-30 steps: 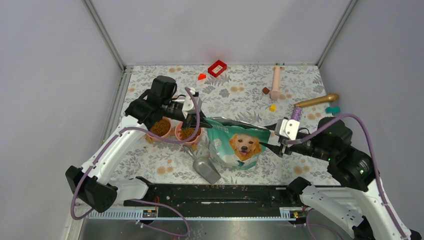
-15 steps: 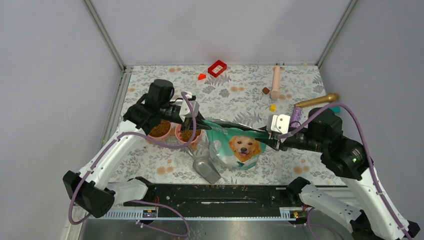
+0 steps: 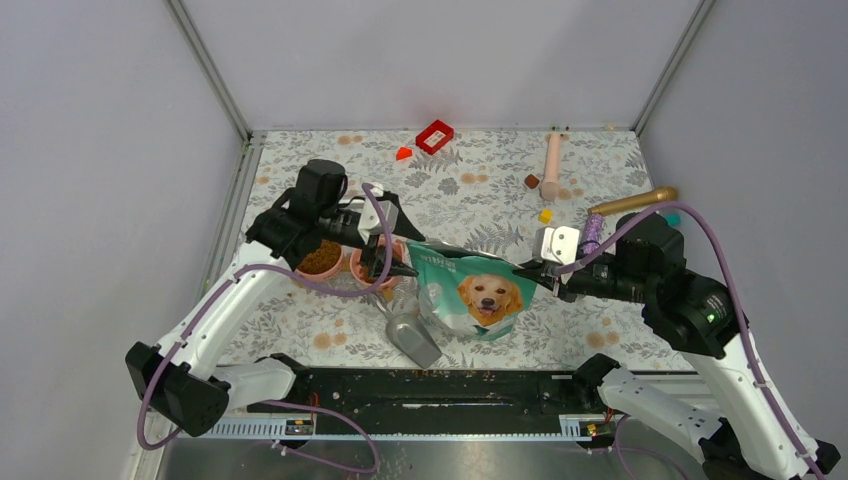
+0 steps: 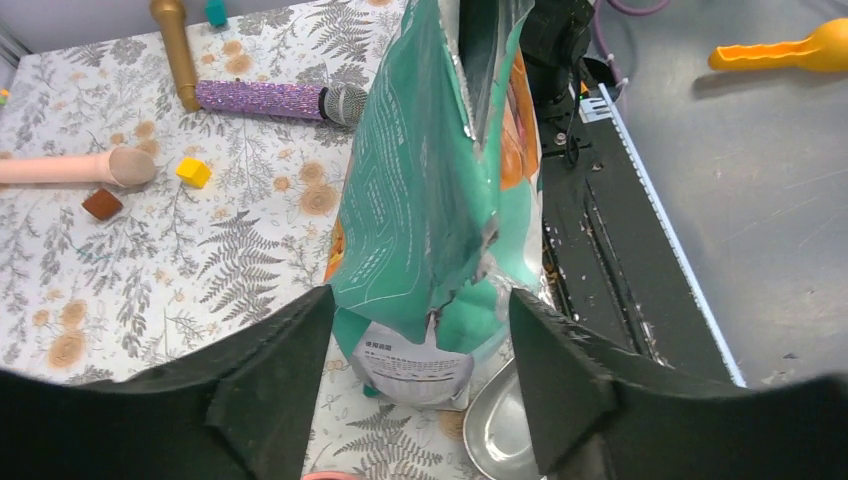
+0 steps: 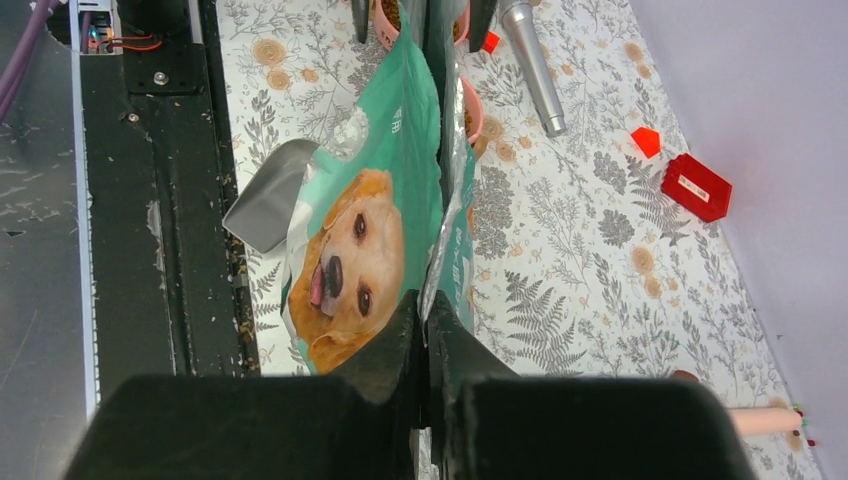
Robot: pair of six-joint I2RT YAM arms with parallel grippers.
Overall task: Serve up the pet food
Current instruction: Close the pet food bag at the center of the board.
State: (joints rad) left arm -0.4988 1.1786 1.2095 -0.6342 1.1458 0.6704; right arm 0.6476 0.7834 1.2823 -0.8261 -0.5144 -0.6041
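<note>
The teal and white pouch [image 3: 475,290] with the golden dog's face stands upright on the floral mat. My right gripper [image 3: 528,270] is shut on its right top edge; in the right wrist view the fingers [image 5: 400,335] pinch the pouch [image 5: 370,230] at that seam. My left gripper [image 3: 385,262] is open at the pouch's left corner. In the left wrist view the pouch [image 4: 430,180] stands between the spread fingers [image 4: 270,390] without touching them. Brown pet food [image 3: 320,257] fills two pink bowls [image 3: 355,275] under the left wrist.
A metal scoop [image 3: 410,335] lies in front of the pouch. A purple microphone [image 3: 592,230], gold microphone [image 3: 632,202], pink stick [image 3: 551,165], yellow block [image 3: 545,215], brown block [image 3: 531,181], red box [image 3: 434,136] and red block [image 3: 403,153] lie farther back. A black rail [image 3: 430,390] runs along the near edge.
My left gripper has opened and let go of the pouch's left corner. My right gripper has shut on the pouch's right edge.
</note>
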